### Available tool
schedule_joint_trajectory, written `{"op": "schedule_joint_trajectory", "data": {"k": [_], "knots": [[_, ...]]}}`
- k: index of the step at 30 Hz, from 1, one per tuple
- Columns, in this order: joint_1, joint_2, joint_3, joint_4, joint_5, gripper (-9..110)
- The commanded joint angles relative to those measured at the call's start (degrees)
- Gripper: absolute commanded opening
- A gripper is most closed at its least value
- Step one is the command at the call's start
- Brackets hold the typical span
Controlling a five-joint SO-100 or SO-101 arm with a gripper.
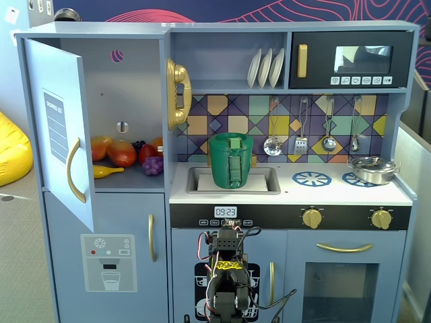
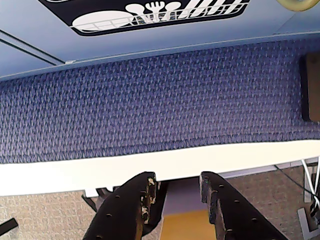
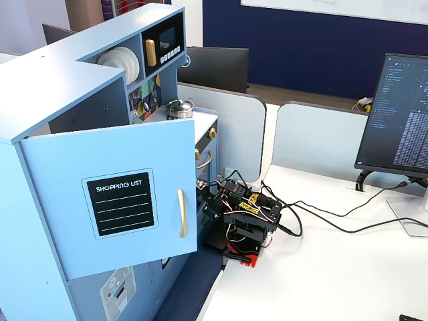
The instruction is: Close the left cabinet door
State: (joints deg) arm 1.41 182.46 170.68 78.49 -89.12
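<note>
The left cabinet door [image 1: 60, 128] is a light-blue panel with a curved gold handle [image 1: 74, 171]; it stands swung wide open from the toy kitchen's top left compartment. In the other fixed view the door [image 3: 67, 234] shows its black "SHOPPING LIST" patch [image 3: 122, 202] and handle [image 3: 181, 212]. My arm [image 1: 225, 282] sits folded low in front of the kitchen's middle, well right of and below the door; it also shows on the white desk [image 3: 244, 217]. In the wrist view my gripper [image 2: 177, 177] has its jaws apart with nothing between them, facing blue carpet [image 2: 160, 100].
Toy fruit [image 1: 121, 151] lies in the open compartment. Below is the blue door with the ice-dispenser graphic [image 1: 108, 262]. A green basket [image 1: 231, 160] sits in the sink; the microwave [image 1: 350, 60] is top right. A monitor [image 3: 401, 114] and cables [image 3: 334, 224] are on the desk [image 3: 321, 281].
</note>
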Motion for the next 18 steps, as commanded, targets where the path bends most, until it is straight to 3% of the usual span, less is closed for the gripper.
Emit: {"op": "schedule_joint_trajectory", "data": {"k": [1,14,16,18], "knots": [[0.70,-0.26,1.14,9.32,0.70,0],[-0.18,-0.26,1.14,9.32,-0.09,0],[-4.31,-0.44,0.88,8.09,-2.46,0],[-14.06,-0.62,-1.41,5.19,2.11,0]]}}
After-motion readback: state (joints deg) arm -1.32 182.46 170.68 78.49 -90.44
